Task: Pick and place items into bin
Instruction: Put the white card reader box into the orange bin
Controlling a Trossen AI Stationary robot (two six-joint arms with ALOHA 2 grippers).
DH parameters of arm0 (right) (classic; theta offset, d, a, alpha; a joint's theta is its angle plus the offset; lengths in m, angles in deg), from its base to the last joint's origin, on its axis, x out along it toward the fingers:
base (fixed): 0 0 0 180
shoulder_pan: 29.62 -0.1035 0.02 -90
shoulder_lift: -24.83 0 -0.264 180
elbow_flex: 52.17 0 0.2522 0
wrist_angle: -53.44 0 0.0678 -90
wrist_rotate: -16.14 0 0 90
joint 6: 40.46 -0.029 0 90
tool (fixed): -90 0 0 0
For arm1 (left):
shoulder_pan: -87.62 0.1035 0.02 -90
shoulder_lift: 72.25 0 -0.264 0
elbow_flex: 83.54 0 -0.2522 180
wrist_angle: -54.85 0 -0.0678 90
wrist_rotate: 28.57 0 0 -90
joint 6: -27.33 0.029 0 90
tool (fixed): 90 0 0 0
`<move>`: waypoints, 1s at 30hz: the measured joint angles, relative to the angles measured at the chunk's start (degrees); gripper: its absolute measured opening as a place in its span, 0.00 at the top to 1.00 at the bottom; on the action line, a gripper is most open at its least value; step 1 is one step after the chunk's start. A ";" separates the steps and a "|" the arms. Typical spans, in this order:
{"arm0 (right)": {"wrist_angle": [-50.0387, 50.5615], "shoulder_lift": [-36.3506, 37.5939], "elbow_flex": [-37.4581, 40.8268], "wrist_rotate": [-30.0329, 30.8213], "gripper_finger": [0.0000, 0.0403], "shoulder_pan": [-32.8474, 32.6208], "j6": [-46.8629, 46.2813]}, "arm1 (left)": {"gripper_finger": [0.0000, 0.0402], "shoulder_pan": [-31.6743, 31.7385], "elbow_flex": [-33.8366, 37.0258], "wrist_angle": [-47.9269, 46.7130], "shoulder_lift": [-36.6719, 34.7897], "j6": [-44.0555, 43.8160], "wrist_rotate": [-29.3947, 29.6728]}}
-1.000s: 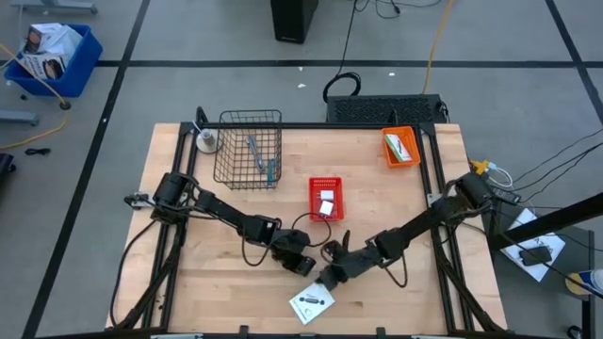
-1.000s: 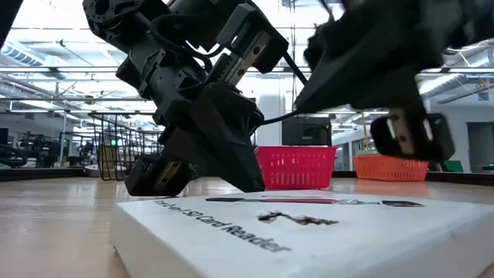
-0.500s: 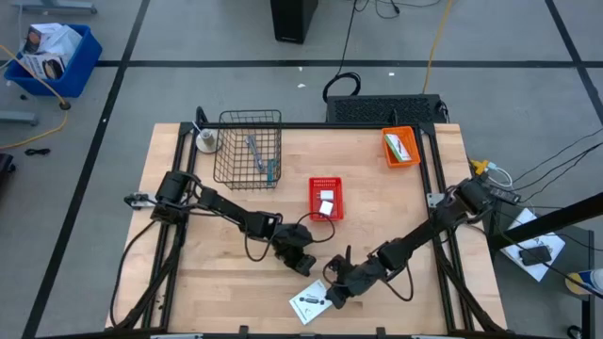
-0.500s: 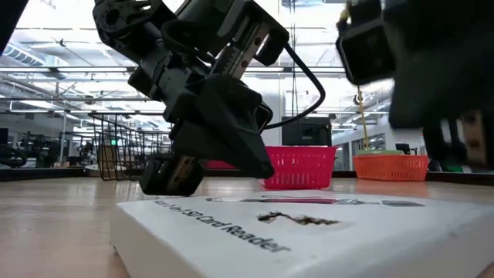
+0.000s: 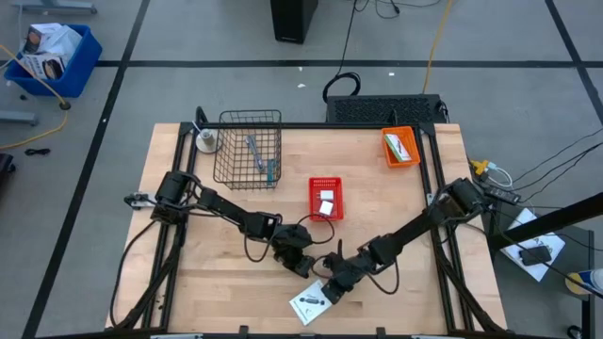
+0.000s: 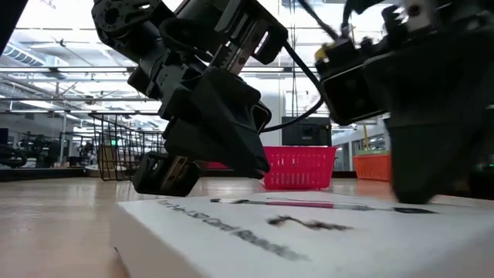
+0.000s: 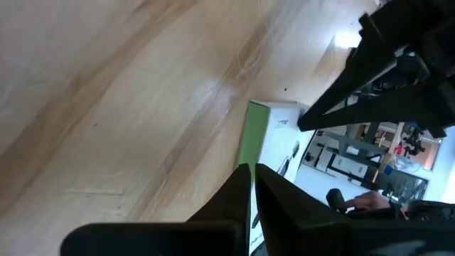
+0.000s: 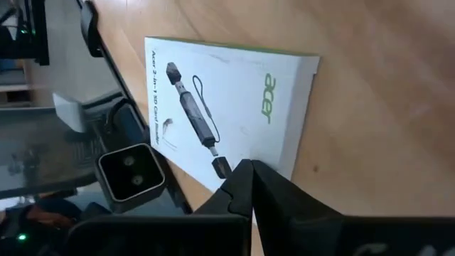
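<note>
While both grippers are closed and empty, right gripper [image 5: 329,289] touches the packet's [image 5: 312,304] corner; left gripper [image 5: 300,267] sits farther away.

The right gripper [image 5: 327,288] came down at the white packet's edge and pressed its closed fingertips onto the packet's top face. In the low view the packet's near corner tipped slightly. The left gripper [image 5: 303,268] edged a little away from the packet.
</note>
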 joint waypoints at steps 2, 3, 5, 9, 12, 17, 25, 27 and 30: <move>0.73 0.01 0.02 -1.40 1.00 1.60 2.44 | 0.94 0.01 0.00 0.00 0.00 0.00 -0.36; 0.77 -0.01 0.05 -2.08 1.00 2.40 3.59 | 0.94 0.01 0.00 0.00 0.00 0.02 -0.52; 0.96 0.13 0.09 -3.24 1.00 3.81 6.27 | 0.94 0.00 0.00 0.00 0.00 0.02 -0.63; 4.85 2.11 0.13 -3.41 1.00 6.51 10.26 | 0.94 0.00 -0.02 0.00 -0.02 0.02 -1.35; 9.69 4.62 0.22 -3.32 1.00 8.72 14.51 | 0.94 0.01 -0.02 0.04 -0.02 0.02 -1.30; 17.04 7.88 0.29 -3.08 1.00 11.09 22.63 | 0.94 0.98 -0.02 0.80 -0.09 0.13 -0.72; 17.93 12.94 0.52 -2.74 1.00 12.63 37.17 | 0.94 1.08 -0.07 1.28 -0.13 1.65 -0.42; 17.84 14.79 0.50 -2.65 1.00 12.59 36.84 | 0.94 1.40 -0.07 2.56 -0.13 2.09 -0.30; 18.73 17.13 0.48 -2.16 1.00 11.36 31.91 | 0.94 2.23 -0.09 2.71 -0.88 3.73 -0.18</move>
